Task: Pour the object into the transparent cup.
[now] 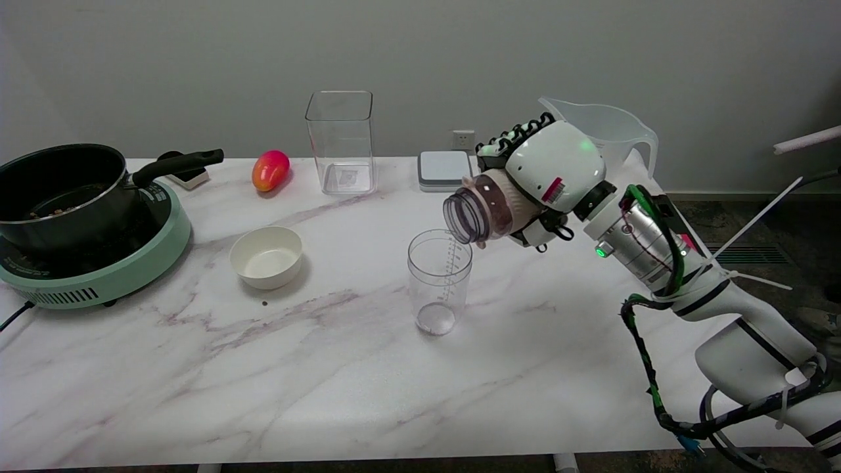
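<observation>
The right hand (535, 180) is wrapped around a small clear jar (483, 211), fingers curled over its top and side, holding it tipped nearly on its side with the open threaded mouth facing left and slightly down. Brownish contents show inside the jar's body behind the neck; what they are cannot be told. The mouth hangs just above the right part of the rim of the transparent measuring cup (439, 281), which stands upright on the marble table (328, 381) and shows a printed scale down its wall. The cup looks close to empty; only a faint trace at its bottom can be made out.

Left of the cup, well apart, sits a white bowl (267, 257), upright, with nothing visible in it. A tiny dark speck (265, 303) lies on the table just in front of the bowl. Far left of the cup, a black saucepan (62, 190) rests on a green induction cooker (98, 263), with some brownish bits at the pan's bottom.

Behind the cup and to its left, a tall square clear container (340, 141) stands empty, and a red-orange mango (270, 170) lies left of it. A flat white kitchen scale (445, 170) sits directly behind the cup near the wall. A translucent plastic pitcher (611, 135) stands behind the hand, partly hidden by it.
</observation>
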Controlling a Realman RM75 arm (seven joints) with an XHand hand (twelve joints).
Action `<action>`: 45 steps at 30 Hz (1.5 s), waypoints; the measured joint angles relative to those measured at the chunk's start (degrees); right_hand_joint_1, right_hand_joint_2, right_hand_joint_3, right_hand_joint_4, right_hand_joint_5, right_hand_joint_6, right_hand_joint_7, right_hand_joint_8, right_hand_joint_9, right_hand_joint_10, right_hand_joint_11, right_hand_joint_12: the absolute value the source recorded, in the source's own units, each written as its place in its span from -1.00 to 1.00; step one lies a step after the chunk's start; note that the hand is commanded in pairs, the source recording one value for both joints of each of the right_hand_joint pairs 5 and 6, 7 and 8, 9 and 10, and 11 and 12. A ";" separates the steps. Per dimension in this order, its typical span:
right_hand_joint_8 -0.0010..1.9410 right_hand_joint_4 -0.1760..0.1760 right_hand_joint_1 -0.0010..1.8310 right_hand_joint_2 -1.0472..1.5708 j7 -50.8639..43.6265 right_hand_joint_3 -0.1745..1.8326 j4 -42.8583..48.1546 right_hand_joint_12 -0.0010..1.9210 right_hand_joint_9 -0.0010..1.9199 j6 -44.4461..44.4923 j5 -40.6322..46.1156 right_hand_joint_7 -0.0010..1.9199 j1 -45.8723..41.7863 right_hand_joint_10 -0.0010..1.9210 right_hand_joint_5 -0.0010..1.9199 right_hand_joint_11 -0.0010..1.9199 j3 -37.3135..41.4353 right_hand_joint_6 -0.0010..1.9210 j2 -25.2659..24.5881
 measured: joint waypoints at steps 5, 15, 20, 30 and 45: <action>0.48 0.00 0.64 0.33 1.30 -0.03 1.26 0.16 0.35 -1.14 -3.75 0.50 -0.11 0.35 0.29 0.16 0.47 0.29 -0.04; 0.47 0.00 0.64 0.32 3.64 -0.01 2.91 0.15 0.35 -2.46 -9.35 0.49 0.28 0.35 0.28 0.16 0.70 0.28 0.05; 0.47 0.00 0.64 0.29 4.77 0.01 3.36 0.15 0.34 -3.05 -11.43 0.49 0.62 0.34 0.27 0.15 0.70 0.27 0.17; 0.46 0.00 0.65 0.27 6.16 0.03 3.82 0.15 0.34 -3.77 -14.03 0.48 1.06 0.34 0.26 0.15 0.69 0.26 0.31; 0.47 0.00 0.65 0.27 7.10 0.02 4.19 0.15 0.34 -4.05 -17.42 0.48 1.93 0.34 0.26 0.15 0.58 0.26 0.67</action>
